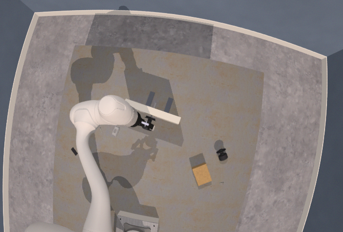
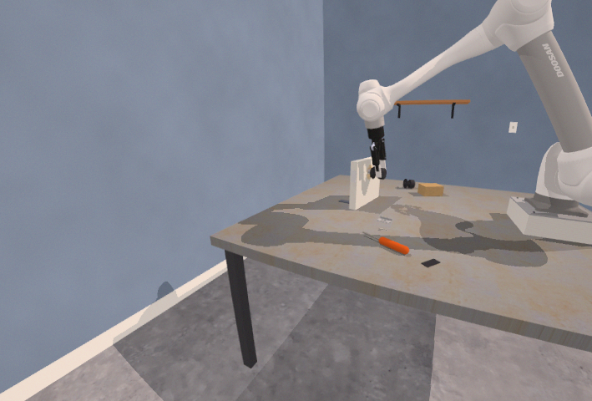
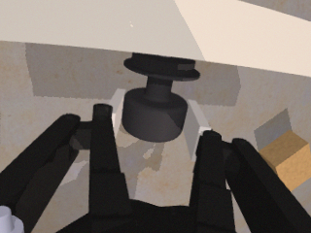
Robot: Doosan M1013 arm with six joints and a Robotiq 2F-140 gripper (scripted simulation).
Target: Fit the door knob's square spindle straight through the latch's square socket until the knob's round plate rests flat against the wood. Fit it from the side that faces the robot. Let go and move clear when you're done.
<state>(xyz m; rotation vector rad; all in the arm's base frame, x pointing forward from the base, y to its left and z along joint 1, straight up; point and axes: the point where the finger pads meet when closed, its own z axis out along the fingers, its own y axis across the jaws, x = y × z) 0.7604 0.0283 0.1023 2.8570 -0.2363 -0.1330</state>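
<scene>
Matt dark knob point(image 3: 152, 112); smooth pale wood panel point(image 3: 97, 16).

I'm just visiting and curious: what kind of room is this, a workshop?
Probably a small workshop or test room: a bare table carries a screwdriver, an upright wood panel and door knobs, with a robot arm bolted on it.

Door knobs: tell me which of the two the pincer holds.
The door knob at the upright wood panel, gripped in the pincer. The other knob lies loose on the table beside the tan block.
</scene>
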